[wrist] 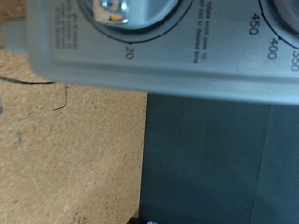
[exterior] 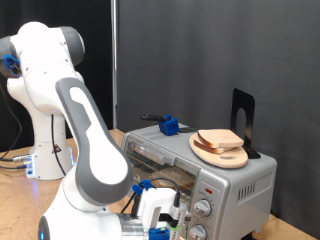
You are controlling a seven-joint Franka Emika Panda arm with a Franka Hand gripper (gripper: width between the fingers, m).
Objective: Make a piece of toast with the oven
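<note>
The silver oven (exterior: 232, 182) stands on the wooden table at the exterior view's bottom right. Two slices of toast (exterior: 218, 138) lie on a round wooden plate (exterior: 228, 157) on top of the oven. My gripper (exterior: 160, 214) is low in front of the oven, close to its knobs (exterior: 203, 208); the exterior view does not show its fingers plainly. The wrist view shows the oven's front panel (wrist: 201, 58) very close, with a timer dial (wrist: 121, 11) and temperature numbers. No fingers show there, and nothing shows between them.
A black-handled tool (exterior: 170, 126) and a black bracket (exterior: 243, 116) sit on the oven's top. My arm's white base (exterior: 45, 150) stands at the left. The wooden table (wrist: 65, 149) shows under the panel, with a dark area (wrist: 224, 159) beside it.
</note>
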